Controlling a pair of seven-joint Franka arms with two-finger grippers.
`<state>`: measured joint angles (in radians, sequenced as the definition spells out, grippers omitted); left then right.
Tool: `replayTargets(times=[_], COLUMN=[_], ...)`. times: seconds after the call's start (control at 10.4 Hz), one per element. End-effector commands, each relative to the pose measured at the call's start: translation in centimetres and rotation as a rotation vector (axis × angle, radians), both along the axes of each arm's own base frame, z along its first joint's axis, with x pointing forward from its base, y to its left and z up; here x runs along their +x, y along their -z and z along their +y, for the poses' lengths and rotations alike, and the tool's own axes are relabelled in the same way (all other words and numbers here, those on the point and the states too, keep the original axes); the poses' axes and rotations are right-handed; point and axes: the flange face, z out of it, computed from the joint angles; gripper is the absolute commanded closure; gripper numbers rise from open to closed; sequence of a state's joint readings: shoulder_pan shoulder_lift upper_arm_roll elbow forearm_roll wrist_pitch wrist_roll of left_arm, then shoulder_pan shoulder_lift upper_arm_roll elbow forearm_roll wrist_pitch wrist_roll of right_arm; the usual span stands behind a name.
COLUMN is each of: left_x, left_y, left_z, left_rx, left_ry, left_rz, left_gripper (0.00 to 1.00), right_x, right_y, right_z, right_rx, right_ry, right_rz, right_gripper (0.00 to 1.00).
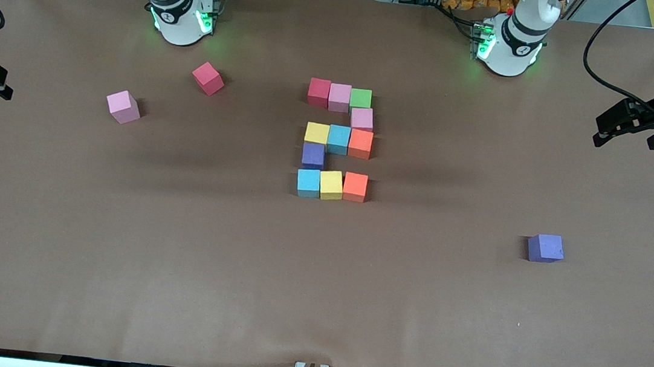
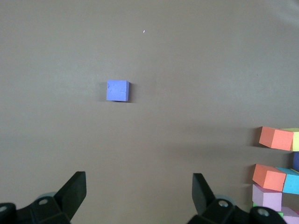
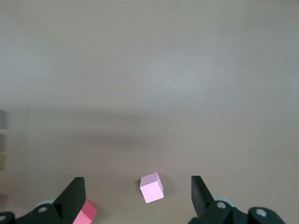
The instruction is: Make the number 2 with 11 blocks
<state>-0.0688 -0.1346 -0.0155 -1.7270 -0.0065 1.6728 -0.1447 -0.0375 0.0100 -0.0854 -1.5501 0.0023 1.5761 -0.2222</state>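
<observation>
Your right end effector (image 3: pixel 136 179) hung over the right arm's end of the surface (image 1: pixel 317 280), fingers apart and holding nothing. The left end effector (image 2: pixel 138 174) waited likewise over the left arm's end.

From the number 2 (image 1: pixel 337 140), a spare pink cube (image 1: pixel 123 107) lay at nine o'clock and a spare red cube (image 1: pixel 208 78) at about ten, both well apart from it. A spare purple cube (image 1: pixel 545 248) sat at four o'clock. The digit stood mid-surface, eleven cubes touching, three wide and five rows tall, so I judged it finished.

The risk from here was any further reach. A descending finger could nudge a row, and the top row already sat slightly uneven. Picking up a spare cube would add a twelfth and spoil the count.

You had no writing or labels to read on the cubes.
</observation>
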Motion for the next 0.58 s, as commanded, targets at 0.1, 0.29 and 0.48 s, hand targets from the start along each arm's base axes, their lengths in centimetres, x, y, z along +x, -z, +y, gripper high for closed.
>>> replayTargets(times=[0.1, 0.29, 0.48], left_x=[0.7, 1.1, 1.0], left_y=[0.4, 1.1, 1.3], left_z=[-0.5, -0.6, -0.7], left_rx=[-0.011, -0.009, -0.008], left_ry=[-0.009, -0.007, -0.005], left_rz=[0.022, 0.035, 0.045], left_gripper=[0.00, 0.00, 0.00], right_x=[0.2, 0.3, 0.3], right_y=[-0.1, -0.1, -0.3], right_z=[-0.2, -0.2, -0.1], right_rx=[0.009, 0.009, 0.008], right_ry=[0.014, 0.017, 0.014], right_rz=[-0.019, -0.022, -0.027], right_gripper=[0.00, 0.00, 0.00])
